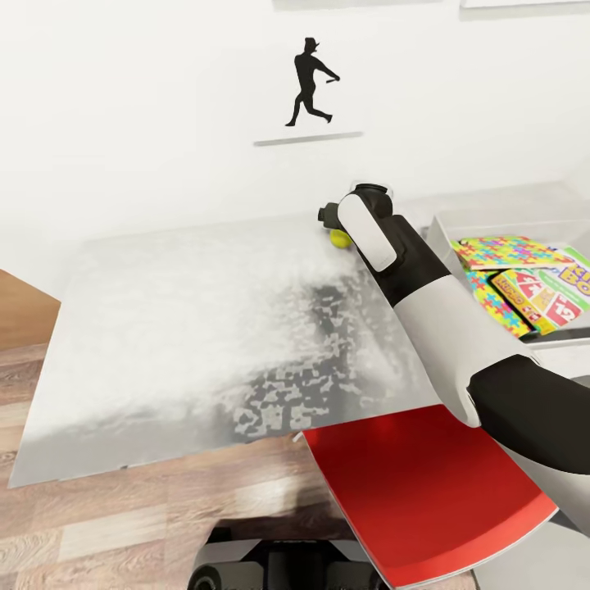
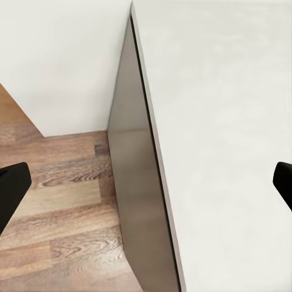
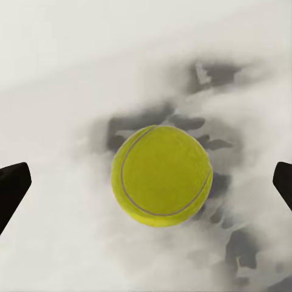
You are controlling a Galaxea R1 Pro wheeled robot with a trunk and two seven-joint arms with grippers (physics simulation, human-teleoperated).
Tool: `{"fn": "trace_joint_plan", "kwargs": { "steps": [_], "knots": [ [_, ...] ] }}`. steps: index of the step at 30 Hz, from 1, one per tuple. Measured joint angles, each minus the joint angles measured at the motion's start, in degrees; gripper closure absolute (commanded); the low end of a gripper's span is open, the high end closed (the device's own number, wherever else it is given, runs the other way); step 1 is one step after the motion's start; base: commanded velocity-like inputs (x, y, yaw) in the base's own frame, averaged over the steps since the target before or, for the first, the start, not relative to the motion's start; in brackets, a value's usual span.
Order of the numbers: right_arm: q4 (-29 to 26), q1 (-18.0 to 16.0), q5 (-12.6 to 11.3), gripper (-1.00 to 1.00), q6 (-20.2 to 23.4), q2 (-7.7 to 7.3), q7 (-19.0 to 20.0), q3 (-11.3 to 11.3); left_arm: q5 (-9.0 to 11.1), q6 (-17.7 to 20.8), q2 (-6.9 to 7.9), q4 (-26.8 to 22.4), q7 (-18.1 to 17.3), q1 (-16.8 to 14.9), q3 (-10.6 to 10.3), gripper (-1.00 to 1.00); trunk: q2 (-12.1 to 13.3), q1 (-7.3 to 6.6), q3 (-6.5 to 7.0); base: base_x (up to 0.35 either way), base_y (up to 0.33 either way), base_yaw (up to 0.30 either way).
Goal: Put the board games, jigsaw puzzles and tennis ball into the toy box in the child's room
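Note:
The tennis ball (image 3: 161, 175) lies on the table (image 1: 205, 311) near its far edge, small and yellow-green in the head view (image 1: 340, 238). My right gripper (image 3: 146, 182) hangs open just above it, one dark fingertip on each side and clear of the ball. In the head view the right gripper (image 1: 333, 221) is mostly hidden behind its own wrist. The toy box (image 1: 459, 217) stands at the right and holds a jigsaw puzzle (image 1: 504, 250) and printed board games (image 1: 537, 299). My left gripper (image 2: 146, 185) is open with nothing between its fingers, over the table's side panel (image 2: 137, 182).
A red seat-like surface (image 1: 418, 492) juts out under the table's near edge, below my right arm. Wood floor (image 1: 98, 524) lies in front and to the left. A white wall with a batter silhouette picture (image 1: 310, 82) stands right behind the table.

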Motion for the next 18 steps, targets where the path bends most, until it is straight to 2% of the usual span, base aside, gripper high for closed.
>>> {"fn": "trace_joint_plan", "kwargs": {
  "steps": [18],
  "knots": [
    [0.1, 0.0, 0.1, -1.0, 0.0, 0.0, 0.0, 0.0, 0.0, 0.0, 0.0, 0.0, 0.0, 0.0, 0.0, -1.0, 0.0, 0.0, -1.69, 0.0, 0.0, 0.0]
  ]
}}
